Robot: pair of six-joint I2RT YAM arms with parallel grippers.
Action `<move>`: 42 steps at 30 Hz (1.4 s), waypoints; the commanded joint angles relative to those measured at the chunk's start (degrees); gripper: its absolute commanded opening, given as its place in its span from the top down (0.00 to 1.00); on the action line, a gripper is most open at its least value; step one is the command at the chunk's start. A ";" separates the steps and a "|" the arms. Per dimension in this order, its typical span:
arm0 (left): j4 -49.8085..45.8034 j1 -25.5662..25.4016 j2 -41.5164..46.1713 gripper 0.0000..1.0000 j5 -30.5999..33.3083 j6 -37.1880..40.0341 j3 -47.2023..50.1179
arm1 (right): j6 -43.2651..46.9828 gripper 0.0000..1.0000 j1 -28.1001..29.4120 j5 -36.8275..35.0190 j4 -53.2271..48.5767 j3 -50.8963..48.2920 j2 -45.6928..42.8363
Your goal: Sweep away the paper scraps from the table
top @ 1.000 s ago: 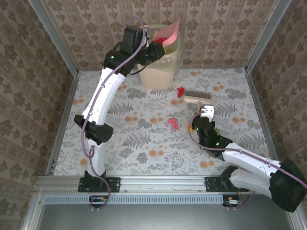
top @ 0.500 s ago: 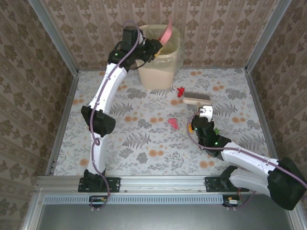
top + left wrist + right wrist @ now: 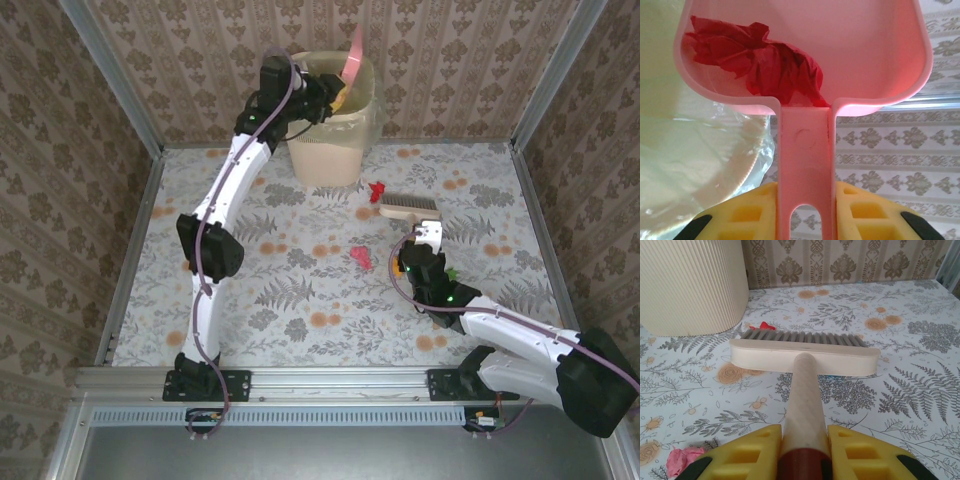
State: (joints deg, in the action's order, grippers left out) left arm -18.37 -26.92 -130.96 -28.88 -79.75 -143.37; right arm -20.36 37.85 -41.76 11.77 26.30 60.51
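Left claw [image 3: 805, 212] is clenched on the handle of the pink dustpan [image 3: 870, 55]. It's up at the rim of the bin [image 3: 330, 140], with the pan tipped nearly on edge over the bin's mouth. Look inside: a red wad [image 3: 760, 67] of paper sits in the pan's back corner, right by the handle, not in the bin yet. My read is that this is the dumping step, mid-tip, and the pan's lip must drop below the handle before that wad slides out.

Right claw [image 3: 802, 452] is grasping the brush [image 3: 802, 357] by its handle, low over the surface [image 3: 300, 310], well apart from the bin. The handle's long axis runs out from the claw toward the bin's end of the surface. The brush head lies crosswise, bristles on the bin side.

Now the loose paper scraps, 4 that I can make out. The red scrap [image 3: 377, 190] lies between the bin and the bristles, just beside the head's bin-ward end. The pink scrap [image 3: 360, 257] lies farther from the bin than the head does, near the claw, on the handle's bin-ward side. The right arm is nearer both. So red is ahead of the bristles and pink is behind them, and I'd say the brush must get round the pink one to move it.
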 commanded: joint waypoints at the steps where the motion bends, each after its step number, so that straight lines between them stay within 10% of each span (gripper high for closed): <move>1: 13.60 0.16 3.24 1.00 -0.29 -7.06 5.26 | -0.35 1.00 -0.32 -0.61 1.21 2.36 0.35; 19: 26.36 -0.43 4.37 1.00 1.04 -12.60 10.26 | -0.21 1.00 -0.31 -0.56 1.07 2.55 0.93; 42: 20.73 -3.13 26.37 1.00 -10.40 11.96 31.08 | -1.35 1.00 -0.32 -2.63 -0.43 2.87 1.19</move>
State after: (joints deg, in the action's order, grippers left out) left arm 2.98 -28.93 -109.06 -36.36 -76.03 -115.85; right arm -20.99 37.85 -41.82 10.96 27.05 61.73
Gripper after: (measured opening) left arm 0.254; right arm 0.242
